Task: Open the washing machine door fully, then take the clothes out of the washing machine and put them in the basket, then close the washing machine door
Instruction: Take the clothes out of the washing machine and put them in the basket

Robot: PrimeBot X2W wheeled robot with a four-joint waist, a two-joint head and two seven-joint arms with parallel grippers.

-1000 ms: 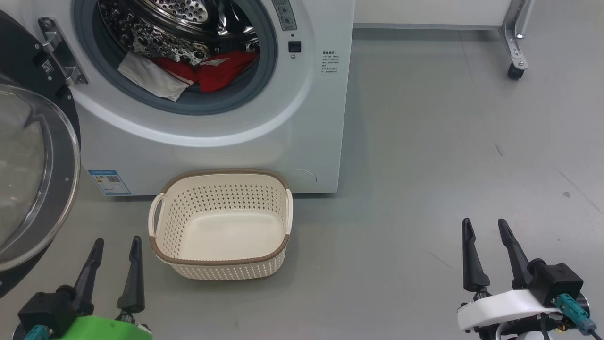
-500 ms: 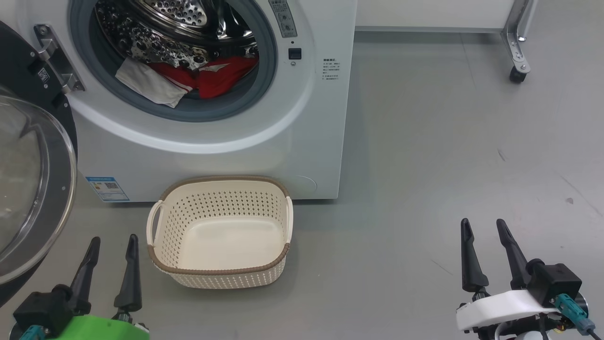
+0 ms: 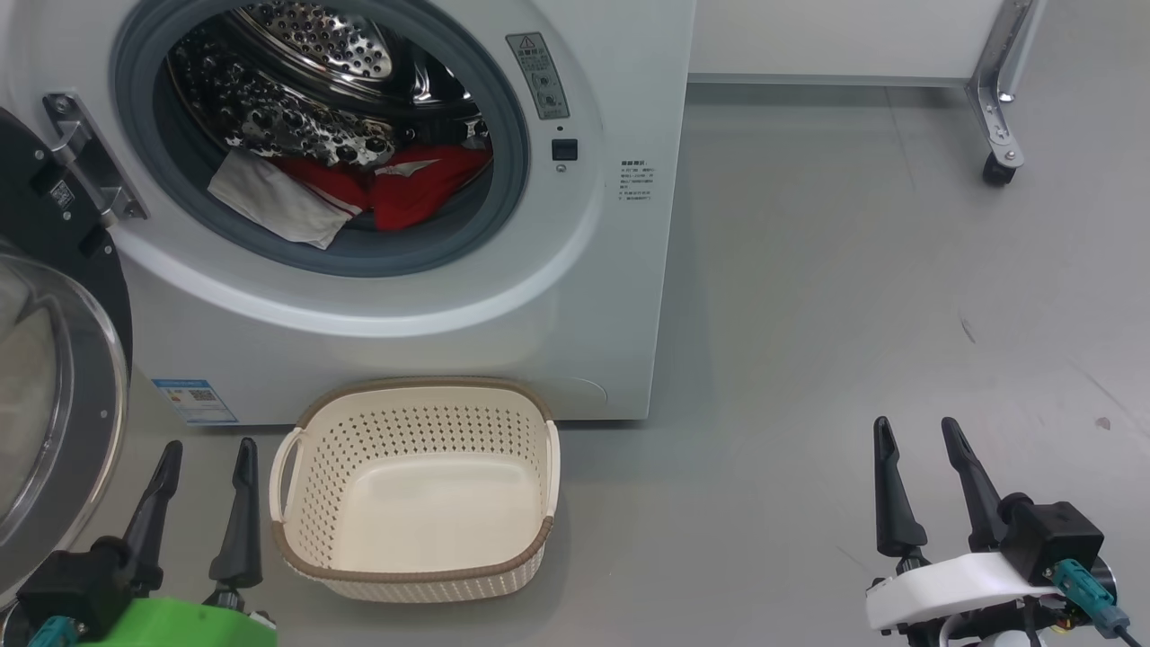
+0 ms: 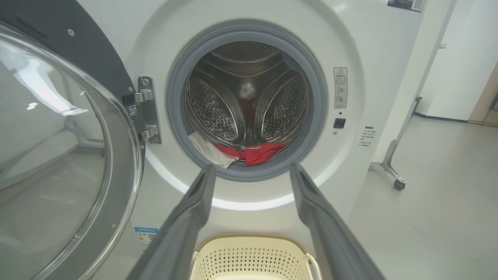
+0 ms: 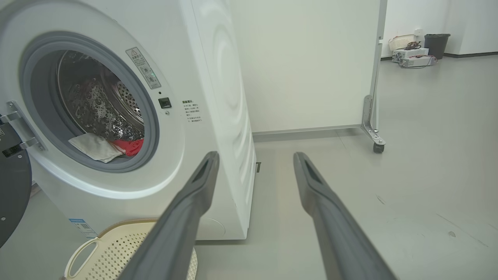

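Head view: the left gripper (image 3: 208, 445) hangs in front of the washing machine (image 3: 584, 296), below its lower left corner. Its two dark fingers are spread wide, hold nothing and touch nothing. The right gripper (image 3: 915, 422) is off to the machine's right over bare floor (image 3: 809, 314), equally spread and empty. The basket (image 3: 404, 568) sits on the floor against the machine's front, with nothing in it. The washing machine door (image 3: 54, 431) is swung out from the machine's left side. The clothes (image 3: 413, 189), red with a white piece, lie at the bottom of the machine's drum.

Left wrist view: the left gripper's fingers (image 4: 194, 202) point at the machine's opening, parted about as wide as the drum mouth and short of the machine. The red and white clothes (image 4: 260, 152) lie on the grey seal between them.

Right wrist view: the right gripper's fingers (image 5: 198, 182) frame the machine's right front corner, wide apart and clear of it.
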